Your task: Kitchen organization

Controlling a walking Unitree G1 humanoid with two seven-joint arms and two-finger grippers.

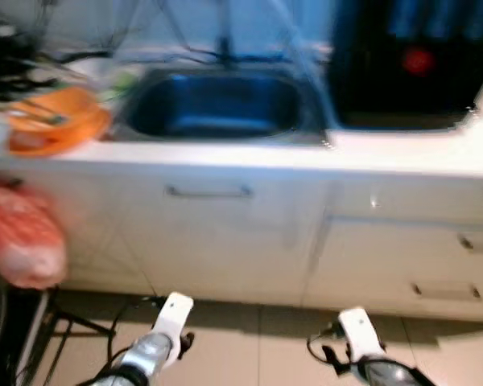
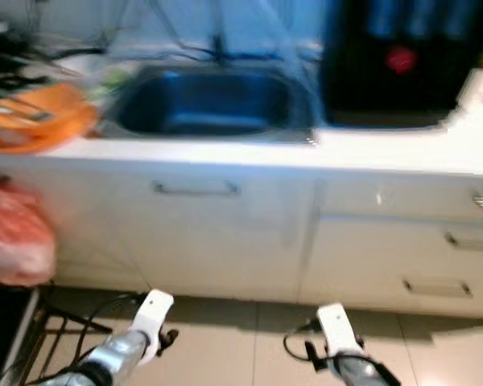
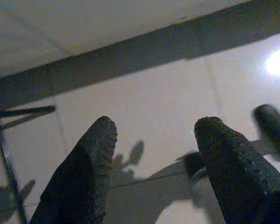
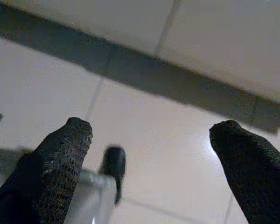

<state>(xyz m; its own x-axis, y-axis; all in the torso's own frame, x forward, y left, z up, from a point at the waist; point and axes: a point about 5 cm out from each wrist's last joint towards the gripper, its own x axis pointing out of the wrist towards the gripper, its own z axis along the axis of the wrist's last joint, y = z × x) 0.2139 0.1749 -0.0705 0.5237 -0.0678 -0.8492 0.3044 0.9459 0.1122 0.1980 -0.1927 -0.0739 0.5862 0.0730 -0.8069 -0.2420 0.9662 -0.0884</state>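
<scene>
The head views are blurred. A white counter (image 1: 402, 153) runs across in front of me, with a dark steel sink (image 1: 217, 104) set into it. An orange dish-like thing (image 1: 52, 121) lies on the counter left of the sink. Both silver arms hang low before the cabinets, the left arm (image 1: 165, 330) and the right arm (image 1: 358, 338). My left gripper (image 3: 156, 128) is open over the pale floor tiles, with nothing between its fingers. The right gripper (image 4: 153, 128) is open too, above the tiles near the cabinet's dark kickboard.
A black appliance (image 1: 410, 64) with a red light stands on the counter to the right. A pink plastic bag (image 1: 20, 237) hangs at the far left above a black metal rack (image 1: 32, 330). Under the sink is a cabinet handle (image 1: 209, 191); drawers (image 1: 447, 241) are at right.
</scene>
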